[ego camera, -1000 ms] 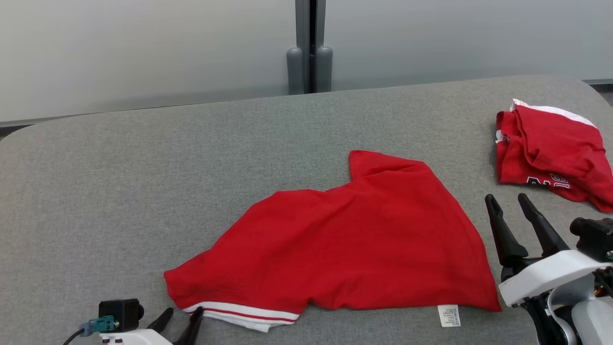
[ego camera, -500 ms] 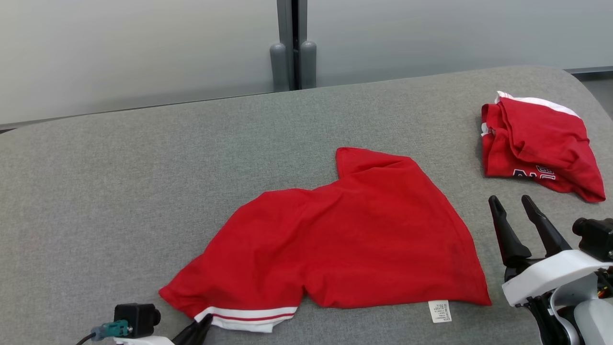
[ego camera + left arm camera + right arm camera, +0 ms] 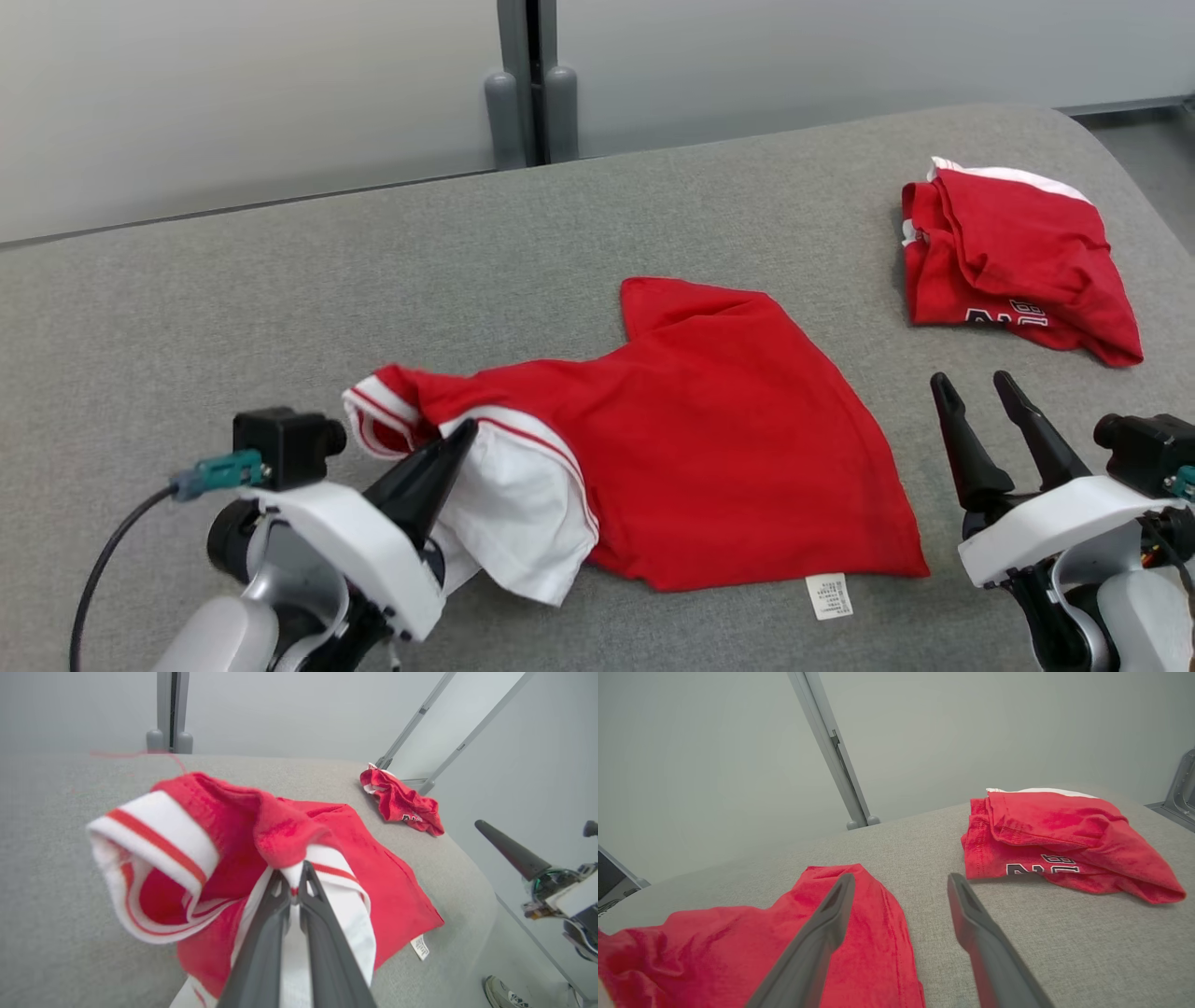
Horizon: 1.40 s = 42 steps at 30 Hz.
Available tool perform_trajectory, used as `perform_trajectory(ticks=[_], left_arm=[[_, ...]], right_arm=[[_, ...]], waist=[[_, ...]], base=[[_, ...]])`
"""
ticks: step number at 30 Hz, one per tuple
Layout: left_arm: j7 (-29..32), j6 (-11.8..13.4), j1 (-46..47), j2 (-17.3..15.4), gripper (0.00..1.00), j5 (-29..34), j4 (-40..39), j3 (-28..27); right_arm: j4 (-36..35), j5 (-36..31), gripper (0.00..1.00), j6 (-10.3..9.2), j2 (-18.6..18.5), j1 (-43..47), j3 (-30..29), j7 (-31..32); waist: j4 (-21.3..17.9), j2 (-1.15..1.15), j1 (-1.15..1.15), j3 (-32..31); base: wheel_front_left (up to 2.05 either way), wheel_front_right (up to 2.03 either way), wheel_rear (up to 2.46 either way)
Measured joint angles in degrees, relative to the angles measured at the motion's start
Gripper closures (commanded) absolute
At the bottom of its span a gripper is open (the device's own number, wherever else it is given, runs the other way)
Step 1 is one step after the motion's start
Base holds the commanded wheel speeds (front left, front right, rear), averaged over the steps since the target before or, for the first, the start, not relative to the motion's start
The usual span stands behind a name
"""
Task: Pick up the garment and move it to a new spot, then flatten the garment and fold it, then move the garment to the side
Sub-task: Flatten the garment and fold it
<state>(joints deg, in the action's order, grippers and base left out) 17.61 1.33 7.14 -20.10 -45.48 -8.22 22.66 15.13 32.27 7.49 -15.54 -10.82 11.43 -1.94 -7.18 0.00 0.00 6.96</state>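
Observation:
The red garment (image 3: 738,439) lies spread on the grey table (image 3: 233,308), a white label at its near hem. My left gripper (image 3: 462,434) is shut on its white-and-red striped edge and holds that corner lifted, so the white inside hangs below the fingers. In the left wrist view the two fingers (image 3: 273,914) pinch the fabric, and the striped cuff (image 3: 154,830) curls to their left. My right gripper (image 3: 971,387) stands open above the table, just right of the garment, with nothing in it. In the right wrist view the open right gripper (image 3: 901,882) points over the garment's edge (image 3: 859,933).
A second red garment (image 3: 1013,257) with dark lettering lies bunched at the table's far right, also in the right wrist view (image 3: 1055,835). A grey post (image 3: 527,84) stands behind the table. A shoe (image 3: 504,994) shows on the floor past the table's right edge.
My left gripper has shut on the garment's striped edge and raised it, folding that corner back over the cloth. The head camera has swung, shifting the scene left. The right gripper stays open.

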Motion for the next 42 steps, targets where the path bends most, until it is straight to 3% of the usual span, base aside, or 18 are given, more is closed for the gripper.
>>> perform_trajectory(ticks=[7,11,12,13,14,19,24,27,30,37,42], left_arm=[[-5.15,-0.25,13.19,6.51,1.00,1.33,18.34,-0.64],[-8.93,-0.23,19.31,8.31,1.00,4.11,31.61,-0.14],[-9.93,-0.64,20.43,8.60,0.89,4.67,34.39,0.22],[-10.76,-1.46,21.34,9.06,0.34,4.79,36.87,0.51],[-11.60,-2.35,22.03,9.75,0.00,4.79,39.06,0.68],[-16.29,-4.74,23.69,10.27,0.00,6.22,44.11,1.80],[-20.14,-4.19,22.57,8.29,0.00,8.33,41.97,2.22],[-20.04,-3.23,20.74,7.39,0.00,8.38,39.32,2.07],[-14.91,-2.71,17.06,6.70,0.00,7.49,34.81,3.34],[-5.67,1.64,9.23,3.21,0.00,7.35,20.17,5.80],[-7.58,6.33,7.62,0.88,0.00,11.58,11.67,5.20]], right_arm=[[0.96,0.57,0.00,0.00,-0.12,-3.02,2.03,-0.59],[1.96,0.94,0.00,0.00,-0.05,-4.56,4.05,-0.79],[2.14,1.04,0.00,0.00,0.01,-4.93,4.56,-1.00],[2.38,1.20,0.00,0.00,0.00,-5.18,4.98,-1.10],[2.71,1.40,0.00,0.00,-0.01,-5.36,5.34,-1.19],[4.09,1.88,0.00,0.00,-0.51,-5.29,6.08,-2.14],[4.56,1.97,0.00,0.00,-0.83,-4.25,6.14,-2.93],[4.58,1.97,0.00,0.00,-0.99,-3.89,6.11,-3.01],[4.56,1.97,0.00,0.00,-1.23,-3.20,5.94,-3.03],[3.59,1.93,0.00,0.00,-1.74,-2.80,5.70,-2.59],[3.24,1.93,0.00,0.00,-1.70,-2.71,5.35,-2.61]], waist=[[-2.76,0.00,0.00,3.12],[-3.94,0.00,0.00,4.40],[-4.12,0.00,0.00,4.53],[-4.21,0.00,0.00,4.54],[-4.17,0.00,0.00,4.44],[-2.98,0.00,0.00,3.11],[-1.49,0.00,0.00,1.05],[-1.01,0.00,0.00,0.25],[-0.43,0.00,0.00,-0.43],[-0.62,0.00,0.00,0.02],[-1.09,0.00,0.00,0.72]], base=[[0.00,0.00,0.00],[0.00,0.00,0.00],[0.00,0.00,0.00],[0.00,0.00,0.00],[0.00,0.00,0.00],[0.00,0.00,0.00],[0.00,0.00,0.00],[0.00,0.00,0.00],[0.00,0.00,0.00],[0.00,0.00,0.00],[0.00,0.00,0.00]])
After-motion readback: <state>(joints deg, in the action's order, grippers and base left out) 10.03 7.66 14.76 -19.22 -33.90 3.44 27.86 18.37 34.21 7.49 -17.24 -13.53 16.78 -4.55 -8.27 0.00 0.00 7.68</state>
